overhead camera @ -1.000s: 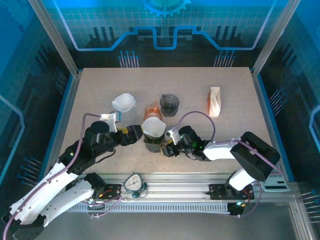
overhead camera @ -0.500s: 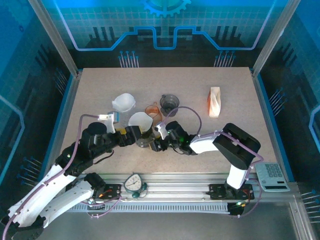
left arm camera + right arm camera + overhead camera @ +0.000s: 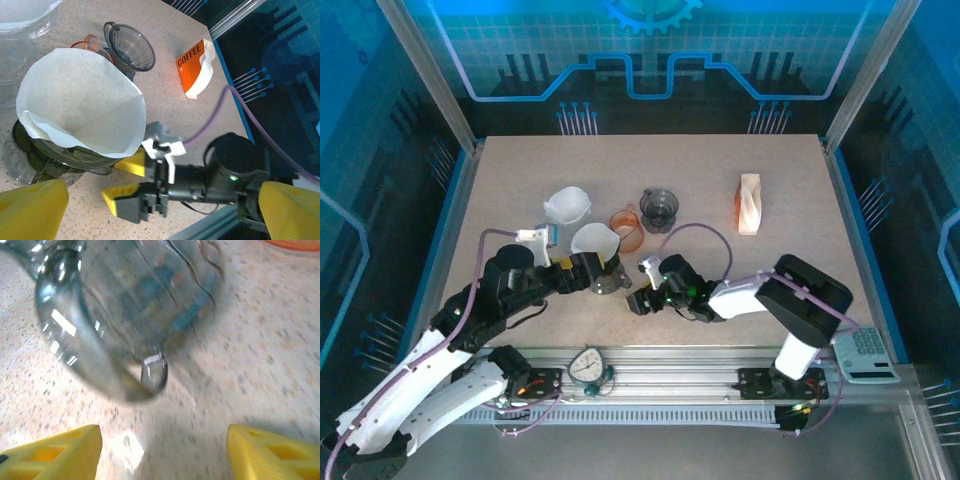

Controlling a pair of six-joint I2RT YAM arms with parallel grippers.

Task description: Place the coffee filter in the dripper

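The white paper coffee filter [image 3: 80,102] sits as an open cone in the dripper [image 3: 47,157], a dark transparent, ribbed vessel on the speckled beige table [image 3: 520,180]. The filter's thin, matte rim rises well above the dripper's rim and leans to one side. The left gripper [image 3: 592,272] rests just beside the dripper with its blocky yellow fingers [image 3: 31,210] spread as wide as they go, grasping nothing. The right gripper [image 3: 125,180] lies low on the table on the dripper's other side, its yellow wedge-shaped pads parted with bare table between them. The right wrist view shows the dripper's glossy curved wall and small looped handle [image 3: 152,372] ahead of those pads, blurred. Behind the filter stand an orange translucent cup [image 3: 626,222] and a smoke-grey, funnel-shaped dripper [image 3: 129,46], close together. A second clear dripper [image 3: 568,205] lined with white paper sits to their left. An orange and white packet [image 3: 196,67] printed COFFEE lies well apart to the right.
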